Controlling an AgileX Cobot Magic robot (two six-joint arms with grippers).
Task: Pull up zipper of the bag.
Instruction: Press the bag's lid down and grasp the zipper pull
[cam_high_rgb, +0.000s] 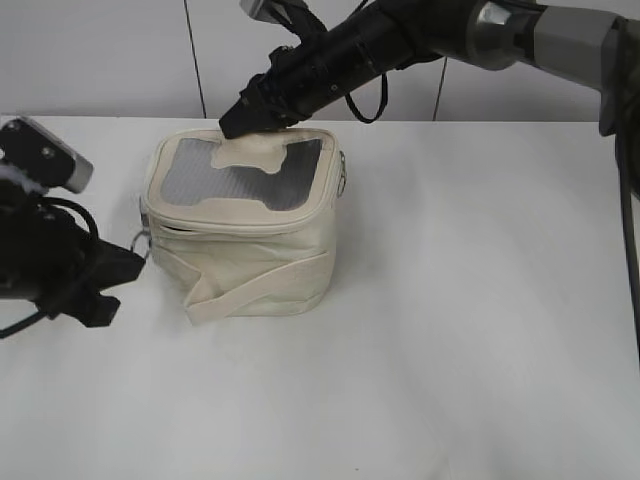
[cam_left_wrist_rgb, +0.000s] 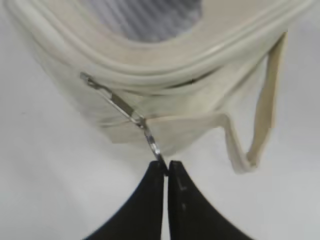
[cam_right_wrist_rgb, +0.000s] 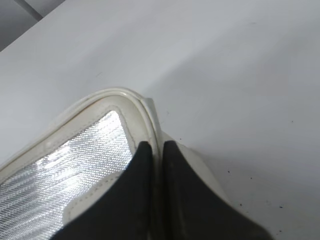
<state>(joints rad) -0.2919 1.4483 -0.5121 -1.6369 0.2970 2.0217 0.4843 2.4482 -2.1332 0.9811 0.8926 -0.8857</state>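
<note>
Black and pressed together, the fingertips of our left gripper pinch the silver ring pull of the zipper; no gap shows between the jaws, so we take it they have closed on the ring. From the tips the pull runs up and away to the slider on the bag, whose lid rim lies just beyond. In the exterior view this gripper sits low at the bag's left corner, arm close to the table, wrist about level with the zip track.

The relation that matters: the track's long axis runs along the front of the lid rim, off to the right from our held pull, and a dark open slit shows there. We judge the coming pull should follow that line, not tug outward.

Our right gripper comes in from the upper right, arm stretched long and slanting down, its jaws closed on the far edge of the lid, the beige rim visible between the tips, beside the grey panel. It looks placed to steady the bag. A second ring hangs at the bag's right side, untouched.
</note>
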